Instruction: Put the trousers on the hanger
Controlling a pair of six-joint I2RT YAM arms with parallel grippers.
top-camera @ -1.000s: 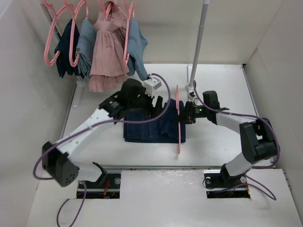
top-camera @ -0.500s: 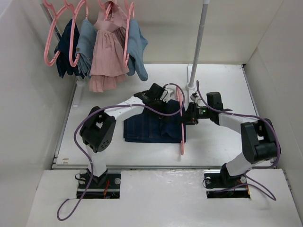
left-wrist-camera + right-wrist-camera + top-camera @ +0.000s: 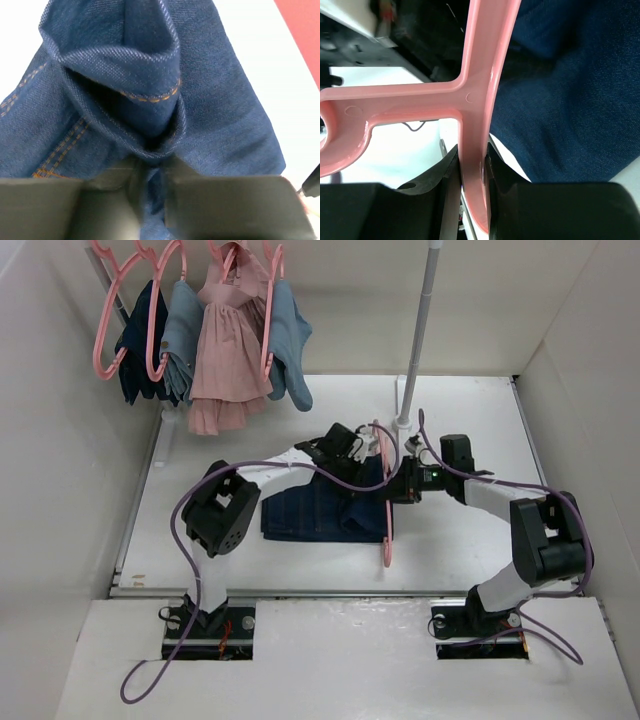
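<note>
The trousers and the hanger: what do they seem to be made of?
The trousers: dark blue denim, matte, judging by the diagonal twill weave and orange stitching. The hanger: probably moulded plastic, pink and glossy, with smooth highlights and round mould marks.

We look down on a white counter [image 3: 480,410] boxed in by plain white walls [image 3: 60,440] at the left, right and back. A slim white pole [image 3: 424,320] stands near the back wall. Garments [image 3: 230,350] hang in the far left corner. The light is even and soft.
</note>
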